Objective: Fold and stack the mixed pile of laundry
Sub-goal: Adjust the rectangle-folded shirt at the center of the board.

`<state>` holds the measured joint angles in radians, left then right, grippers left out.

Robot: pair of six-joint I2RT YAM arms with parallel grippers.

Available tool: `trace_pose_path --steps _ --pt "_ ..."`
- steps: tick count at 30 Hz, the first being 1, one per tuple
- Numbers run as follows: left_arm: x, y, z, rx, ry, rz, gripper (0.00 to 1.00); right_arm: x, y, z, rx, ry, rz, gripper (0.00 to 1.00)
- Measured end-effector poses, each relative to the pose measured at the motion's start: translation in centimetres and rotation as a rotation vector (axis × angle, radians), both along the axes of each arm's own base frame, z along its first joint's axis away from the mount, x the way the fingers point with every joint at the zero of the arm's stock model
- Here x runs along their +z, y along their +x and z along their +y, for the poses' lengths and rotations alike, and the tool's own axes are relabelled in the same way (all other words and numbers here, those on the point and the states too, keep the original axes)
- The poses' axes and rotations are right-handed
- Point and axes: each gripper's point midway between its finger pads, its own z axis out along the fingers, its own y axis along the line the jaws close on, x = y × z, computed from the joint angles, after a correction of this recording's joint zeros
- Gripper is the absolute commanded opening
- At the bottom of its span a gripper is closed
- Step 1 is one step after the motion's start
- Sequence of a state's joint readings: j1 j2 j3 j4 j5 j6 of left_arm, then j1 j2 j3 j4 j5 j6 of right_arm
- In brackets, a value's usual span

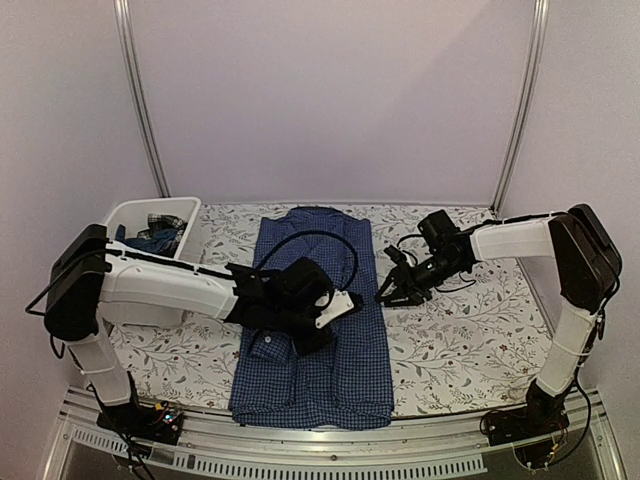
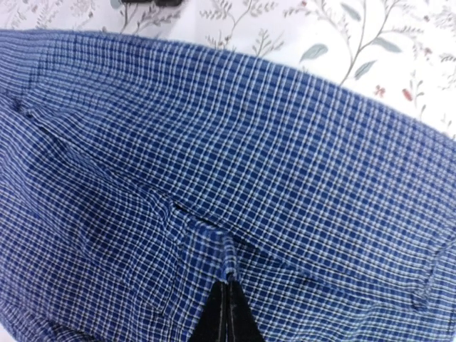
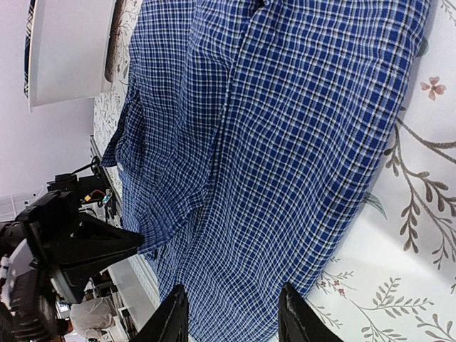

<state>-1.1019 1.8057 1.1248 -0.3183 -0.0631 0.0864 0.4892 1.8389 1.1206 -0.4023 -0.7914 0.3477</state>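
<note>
The checked shirt (image 1: pixel 330 375) lies flat mid-table on the floral tablecloth (image 1: pixel 455 340), its sides folded in. We judge it light and limp, apt to slump, so edges and seams suit best. Our left gripper (image 2: pixel 226 286) is clenched on 1 small pleat of it. The right gripper (image 3: pixel 233 293) hangs parted and empty over its right edge.

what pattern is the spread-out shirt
The shirt is blue-and-white small check, clearest in the left wrist view.

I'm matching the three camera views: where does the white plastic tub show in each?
Top external: white tub at far left, left of the checked shirt.
Left wrist: not in it.
Right wrist: upper left corner.
Shared landmark: the checked shirt, seen in all three.
</note>
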Motion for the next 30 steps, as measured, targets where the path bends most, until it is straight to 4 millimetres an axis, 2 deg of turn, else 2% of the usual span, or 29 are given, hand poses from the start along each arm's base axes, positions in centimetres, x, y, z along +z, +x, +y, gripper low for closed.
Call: trace_pose_path --steps 4,9,12,16,17,21,23,26,28,30 --pt "3.8 -0.5 -0.8 -0.033 -0.099 -0.012 0.00 0.0 0.1 -0.1 -0.004 0.000 0.000 0.42" --pt "6.9 -2.0 -1.7 -0.105 -0.206 0.011 0.00 0.0 0.2 -0.2 -0.004 0.001 -0.004 0.42" --pt "7.2 -3.1 -2.5 -0.156 -0.239 0.048 0.00 0.0 0.3 -0.3 -0.006 0.001 -0.006 0.42" --pt "6.0 -4.6 -3.1 -0.214 -0.234 0.100 0.00 0.0 0.4 -0.4 -0.008 0.001 -0.008 0.42" --pt "5.5 -4.9 -3.2 -0.223 -0.227 0.113 0.06 0.0 0.5 -0.5 -0.008 0.001 -0.009 0.42" --pt "3.6 -5.3 -3.2 -0.220 -0.188 0.150 0.39 0.0 0.5 -0.5 -0.008 0.002 -0.011 0.42" --pt "3.1 -5.1 -2.9 -0.195 -0.177 0.161 0.47 0.0 0.5 -0.5 -0.007 0.001 -0.011 0.42" --pt "4.3 -3.9 -2.0 -0.137 -0.214 0.160 0.51 0.0 0.8 -0.4 -0.003 0.001 -0.017 0.42" --pt "6.3 -2.1 -0.5 -0.066 -0.266 0.146 0.54 0.3 1.6 -0.1 0.000 -0.001 -0.028 0.42" --pt "8.9 0.7 1.1 0.027 -0.334 0.117 0.54 0.8 2.8 0.4 0.000 -0.003 -0.054 0.42"
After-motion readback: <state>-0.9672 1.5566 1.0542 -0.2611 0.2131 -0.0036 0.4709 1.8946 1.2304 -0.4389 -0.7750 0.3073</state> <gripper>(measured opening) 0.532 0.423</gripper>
